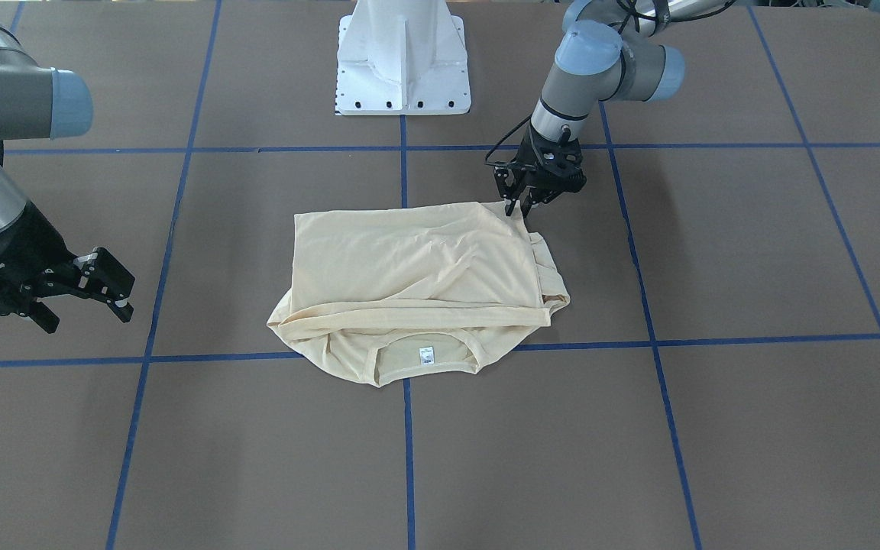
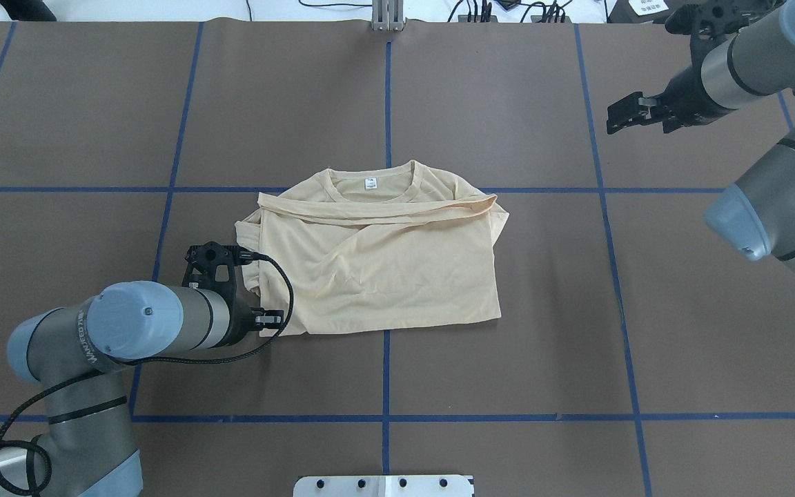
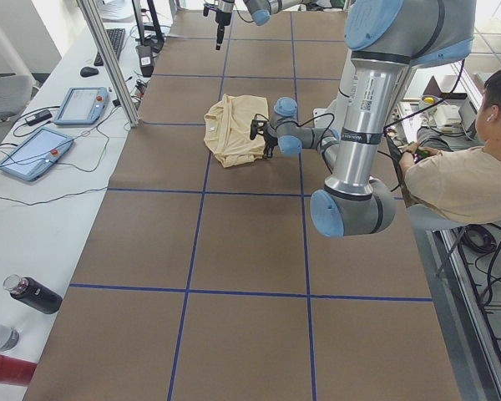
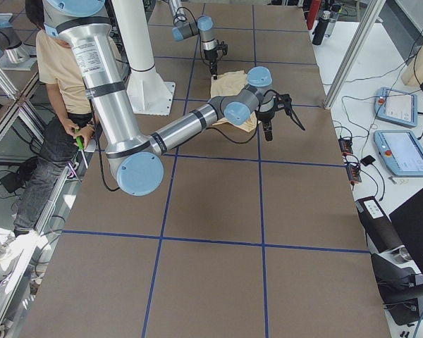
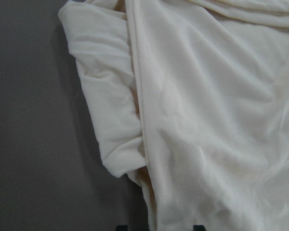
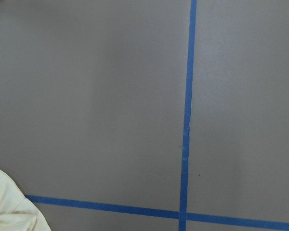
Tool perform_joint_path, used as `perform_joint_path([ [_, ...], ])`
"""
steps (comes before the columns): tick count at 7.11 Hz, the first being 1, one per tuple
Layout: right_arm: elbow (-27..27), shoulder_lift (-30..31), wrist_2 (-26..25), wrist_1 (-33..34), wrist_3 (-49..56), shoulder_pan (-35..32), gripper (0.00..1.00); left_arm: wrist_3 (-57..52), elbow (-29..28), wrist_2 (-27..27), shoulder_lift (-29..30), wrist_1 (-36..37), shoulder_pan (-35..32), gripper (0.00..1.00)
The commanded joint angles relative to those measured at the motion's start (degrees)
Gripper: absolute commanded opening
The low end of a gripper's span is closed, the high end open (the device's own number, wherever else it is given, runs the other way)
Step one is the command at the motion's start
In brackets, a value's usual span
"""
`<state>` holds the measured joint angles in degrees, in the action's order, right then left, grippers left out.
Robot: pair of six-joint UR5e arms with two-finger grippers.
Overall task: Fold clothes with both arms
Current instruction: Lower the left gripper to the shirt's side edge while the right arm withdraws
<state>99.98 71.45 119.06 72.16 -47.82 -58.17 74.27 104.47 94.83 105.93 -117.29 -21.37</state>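
Carefully: your left gripper (image 1: 522,205), jaws apart, sits over the near-left corner of the folded T-shirt (image 2: 384,269) at mid-table (image 2: 508,359); pinching one layer could drag the fold open. Your right gripper (image 2: 618,119) hangs spread wide, far right.

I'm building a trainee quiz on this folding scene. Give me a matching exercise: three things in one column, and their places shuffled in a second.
Things
1. left gripper
2. right gripper
3. neck label

Places
A. inside the collar of the T-shirt
B. over bare table, away from the T-shirt
C. at the T-shirt's corner nearest the robot

Pairs: 1-C, 2-B, 3-A
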Motion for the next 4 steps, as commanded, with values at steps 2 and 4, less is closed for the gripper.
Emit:
perform_joint_path([
  [2, 0.0, 0.0, -0.1, 0.0, -0.2, 0.2, 1.00, 1.7, 1.0, -0.1, 0.2, 0.3, 0.2, 0.00],
  [4, -0.2, -0.6, -0.3, 0.0, -0.5, 0.3, 1.00, -0.8, 0.4, -0.1, 0.1, 0.9, -2.3, 0.00],
])
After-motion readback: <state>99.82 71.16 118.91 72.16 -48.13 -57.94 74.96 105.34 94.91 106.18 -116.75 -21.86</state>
